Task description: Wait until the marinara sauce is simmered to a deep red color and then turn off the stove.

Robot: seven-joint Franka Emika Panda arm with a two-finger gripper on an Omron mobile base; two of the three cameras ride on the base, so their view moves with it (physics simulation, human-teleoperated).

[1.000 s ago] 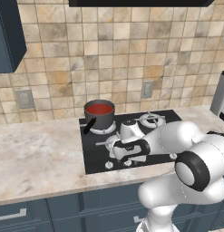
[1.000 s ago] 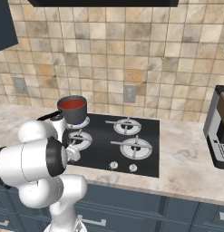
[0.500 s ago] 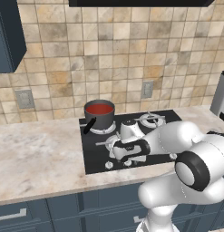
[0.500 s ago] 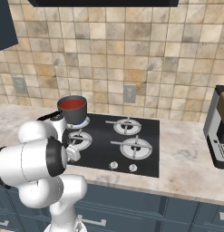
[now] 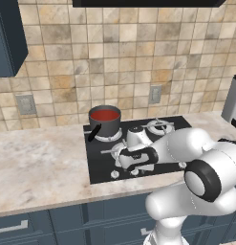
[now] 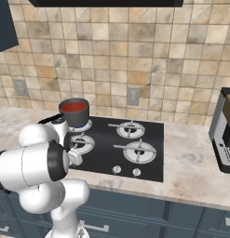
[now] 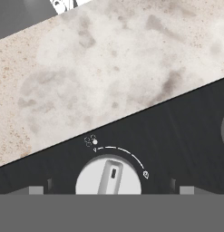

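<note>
The pincer (image 5: 120,161) hangs low over the front edge of the stove (image 5: 153,160), its jaws spread wide and holding nothing. Right under it, seen from the hand, sits a round silver knob (image 7: 109,179) with a raised bar across it, framed by the two finger tips (image 7: 36,190), one at each side and neither touching it. A thin white arc is printed on the black glass around the knob. Just past the knob the glass ends and the pale mottled counter (image 7: 109,68) begins.

Behind the pincer, deeper onto the cooktop, lie the silver ring burners (image 6: 139,149) under light grey grates. Farther back, at the rear corner to the pincer's left, a small dark saucepan (image 5: 104,120) stands on a burner, its black handle (image 5: 93,133) pointing toward the front. The marinara sauce (image 5: 104,115) fills it as a smooth red disc. Beyond all this rises the tan tiled wall (image 5: 129,57).
</note>
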